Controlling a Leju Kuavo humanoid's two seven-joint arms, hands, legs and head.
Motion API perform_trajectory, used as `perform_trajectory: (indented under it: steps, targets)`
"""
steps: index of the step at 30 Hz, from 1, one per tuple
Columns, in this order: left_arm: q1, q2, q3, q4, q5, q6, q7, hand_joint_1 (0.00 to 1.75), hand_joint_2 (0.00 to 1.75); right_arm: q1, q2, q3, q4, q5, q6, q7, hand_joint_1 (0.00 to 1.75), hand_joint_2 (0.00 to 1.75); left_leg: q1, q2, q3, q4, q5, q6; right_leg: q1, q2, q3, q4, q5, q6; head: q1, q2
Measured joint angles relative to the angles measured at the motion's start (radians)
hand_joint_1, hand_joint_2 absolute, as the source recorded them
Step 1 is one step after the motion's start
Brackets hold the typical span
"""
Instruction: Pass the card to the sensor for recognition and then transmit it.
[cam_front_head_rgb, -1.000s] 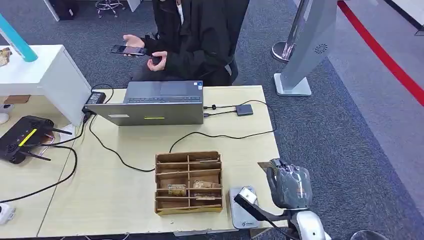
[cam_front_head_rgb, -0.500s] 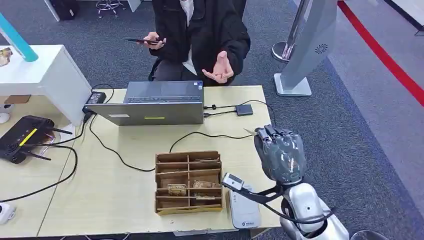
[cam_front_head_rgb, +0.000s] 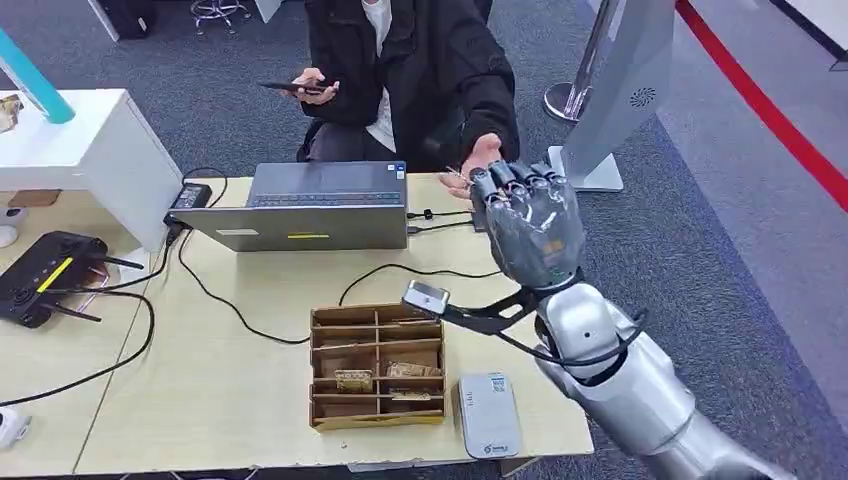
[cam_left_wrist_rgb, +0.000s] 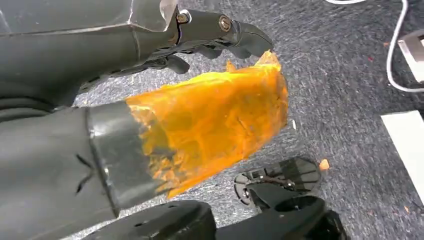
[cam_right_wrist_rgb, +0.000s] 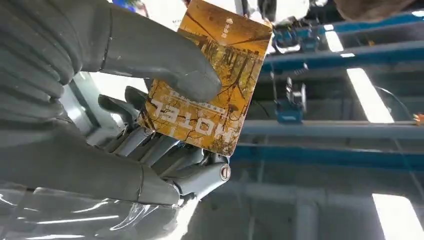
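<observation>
Holding one orange hotel card (cam_right_wrist_rgb: 210, 85) pinched between thumb and fingers, the right robot hand (cam_front_head_rgb: 530, 222) is raised in the centre right of the head view, its fingertips just beside a person's open palm (cam_front_head_rgb: 482, 158) at the far edge of the tabletop (cam_front_head_rgb: 230, 390). Judging by that upturned palm, the card is being offered for handover, so the sensor step looks done. The one grey card sensor (cam_front_head_rgb: 488, 415) lies flat in the lower middle of the frame, just right of the single wooden compartment box (cam_front_head_rgb: 377, 365), which keeps a few other cards in its slots; the exact number is too small to tell. One laptop (cam_front_head_rgb: 310, 205) stands at upper middle, its cables trailing across the tabletop. The left robot hand (cam_left_wrist_rgb: 150, 125) hangs over carpet; its fingers are open with nothing between them, the thumb wrapped in orange tape
</observation>
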Motion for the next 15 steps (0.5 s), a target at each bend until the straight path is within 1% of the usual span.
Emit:
perform_trajectory:
  steps: [4, 7, 12, 15]
  targets:
    - [-0.013, 0.0, -0.002, -0.005, -0.024, -0.012, 0.012, 0.0, 0.0, -0.108, -0.015, 0.056, 0.099, 0.0, -0.005, 0.005, 1.75, 1.75, 0.0, 0.0, 0.0, 0.0, 0.0, 0.0, 0.0, 0.0, 0.0, 0.0, 0.0, 0.0, 0.0, 0.0]
    - [-0.022, 0.0, -0.005, -0.006, -0.037, -0.021, 0.019, 0.0, 0.0, -0.186, -0.027, 0.103, 0.191, 0.0, -0.018, -0.01, 1.75, 1.75, 0.0, -0.001, 0.0, 0.0, 0.0, 0.0, 0.0, 0.0, 0.0, 0.0, 0.0, 0.0, 0.0, 0.0]
    - [-0.031, 0.0, -0.018, -0.007, -0.051, -0.029, 0.024, 0.0, 0.0, -0.267, -0.037, 0.171, 0.316, 0.0, -0.017, -0.017, 1.75, 1.75, 0.0, -0.001, 0.0, 0.0, 0.0, 0.0, 0.0, 0.0, 0.0, 0.0, 0.0, 0.0, 0.0, 0.0]
    - [-0.031, -0.001, -0.019, -0.01, -0.053, -0.031, 0.026, 0.0, 0.0, -0.28, -0.037, 0.174, 0.369, 0.0, -0.017, -0.035, 1.75, 1.75, 0.0, -0.001, 0.0, 0.0, 0.0, 0.0, 0.0, -0.001, 0.0, 0.0, 0.0, 0.0, 0.0, 0.0]
